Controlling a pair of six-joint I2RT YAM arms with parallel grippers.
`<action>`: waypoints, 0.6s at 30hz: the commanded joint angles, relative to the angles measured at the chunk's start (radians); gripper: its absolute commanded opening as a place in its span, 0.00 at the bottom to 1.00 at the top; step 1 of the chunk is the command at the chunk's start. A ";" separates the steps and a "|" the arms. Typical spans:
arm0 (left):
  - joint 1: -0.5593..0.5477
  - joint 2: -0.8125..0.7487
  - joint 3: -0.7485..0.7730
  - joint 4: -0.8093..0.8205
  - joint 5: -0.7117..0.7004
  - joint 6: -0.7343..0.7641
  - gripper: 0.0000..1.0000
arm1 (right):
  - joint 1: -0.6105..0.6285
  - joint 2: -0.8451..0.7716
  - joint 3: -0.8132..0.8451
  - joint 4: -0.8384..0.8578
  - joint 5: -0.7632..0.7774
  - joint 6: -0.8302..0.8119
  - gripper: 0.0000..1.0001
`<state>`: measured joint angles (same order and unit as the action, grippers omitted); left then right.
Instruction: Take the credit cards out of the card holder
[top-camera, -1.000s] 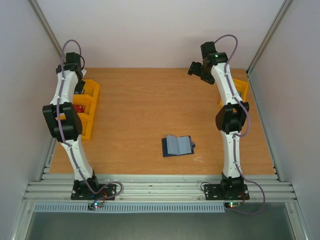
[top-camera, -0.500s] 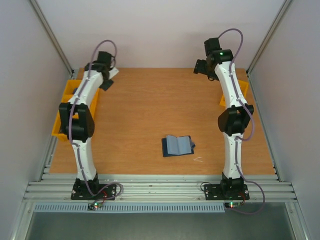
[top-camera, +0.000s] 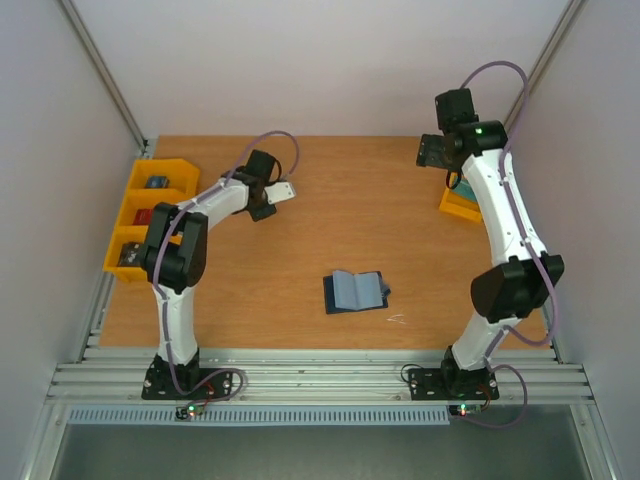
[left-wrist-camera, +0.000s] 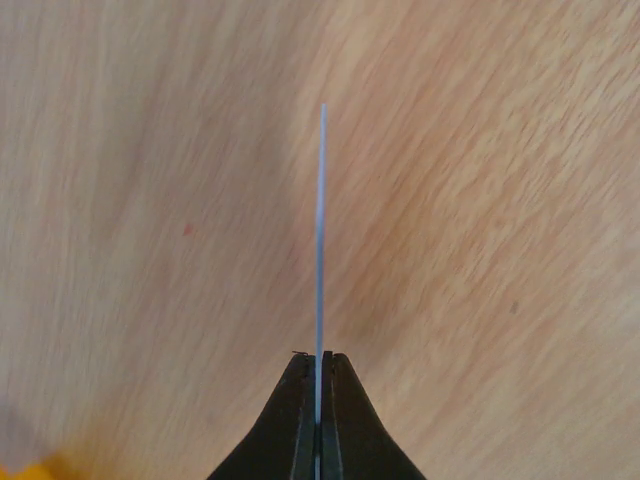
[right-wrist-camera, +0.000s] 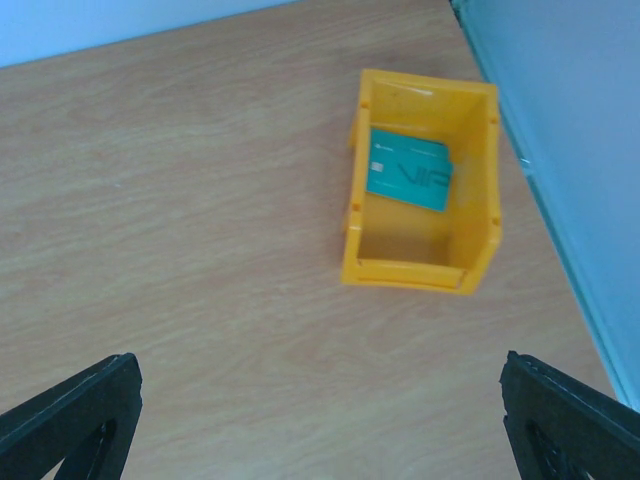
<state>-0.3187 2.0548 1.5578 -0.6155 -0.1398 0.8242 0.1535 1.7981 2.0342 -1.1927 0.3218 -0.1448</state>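
Note:
The card holder (top-camera: 354, 291) lies open on the table's middle, dark navy with a blue-grey inside. My left gripper (top-camera: 270, 193) is over the table's back left, shut on a thin pale card (top-camera: 285, 189). In the left wrist view the card (left-wrist-camera: 321, 230) shows edge-on, pinched between the fingertips (left-wrist-camera: 303, 375) of the gripper (left-wrist-camera: 320, 360). My right gripper (top-camera: 433, 151) is open and empty at the back right, left of a yellow bin. In the right wrist view only its fingertips (right-wrist-camera: 80, 405) show, wide apart round the gripper's middle (right-wrist-camera: 320, 420). No card shows in the holder.
A yellow bin (right-wrist-camera: 470, 250) at the right wall holds a teal card (right-wrist-camera: 408, 172); it also shows in the top view (top-camera: 458, 203). Yellow bins (top-camera: 131, 212) at the left edge hold small items. A small pale scrap (top-camera: 397, 320) lies near the holder.
My left arm has swung from the left bins out over the table, carrying the pale card rightward. My right arm has moved right, its elbow swinging out toward the right wall.

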 joint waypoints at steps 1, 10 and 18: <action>-0.043 0.045 -0.118 0.377 0.022 0.215 0.00 | -0.003 -0.119 -0.148 0.096 0.072 -0.022 0.99; -0.102 0.120 -0.208 0.601 -0.012 0.478 0.00 | -0.002 -0.285 -0.257 0.095 0.081 -0.032 0.99; -0.117 0.113 -0.084 0.249 0.108 0.323 0.93 | -0.003 -0.392 -0.343 0.099 0.090 -0.039 0.98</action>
<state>-0.4274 2.1387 1.4136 -0.0952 -0.1467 1.2587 0.1532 1.4506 1.7126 -1.1072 0.3862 -0.1623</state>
